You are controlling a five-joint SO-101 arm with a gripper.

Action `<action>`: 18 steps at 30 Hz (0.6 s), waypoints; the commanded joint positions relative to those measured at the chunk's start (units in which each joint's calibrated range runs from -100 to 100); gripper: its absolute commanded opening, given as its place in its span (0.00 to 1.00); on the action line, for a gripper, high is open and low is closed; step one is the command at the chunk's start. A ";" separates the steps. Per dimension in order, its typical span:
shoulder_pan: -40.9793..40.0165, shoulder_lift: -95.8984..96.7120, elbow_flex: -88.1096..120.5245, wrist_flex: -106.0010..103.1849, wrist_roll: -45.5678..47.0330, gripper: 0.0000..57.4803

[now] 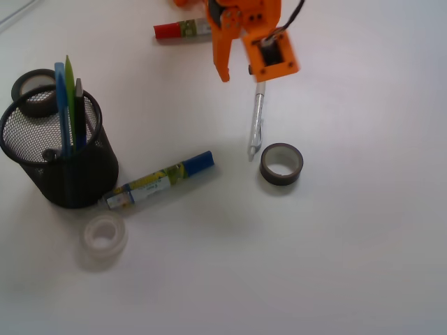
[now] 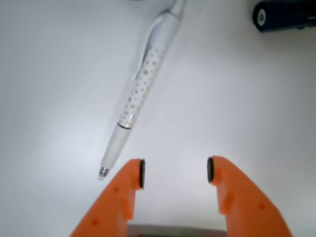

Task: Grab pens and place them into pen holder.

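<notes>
On tabletop [image 1: 363, 265], white pen [image 2: 143, 86] lies below gripper [image 2: 175, 173], jaws wide, empty. Light, stiff, slick; best grip likely mid-barrel.

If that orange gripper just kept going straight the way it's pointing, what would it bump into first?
Probably bare white tabletop. In the wrist view the open orange gripper has only table between its jaws; the white dotted pen lies just left of that line and might be brushed by the left jaw. Depth is hard to judge.
</notes>
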 commanded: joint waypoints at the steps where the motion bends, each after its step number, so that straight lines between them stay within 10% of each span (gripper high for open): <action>1: -3.01 -0.24 4.70 1.26 -10.65 0.27; 18: -6.82 7.07 7.51 -4.26 -15.04 0.27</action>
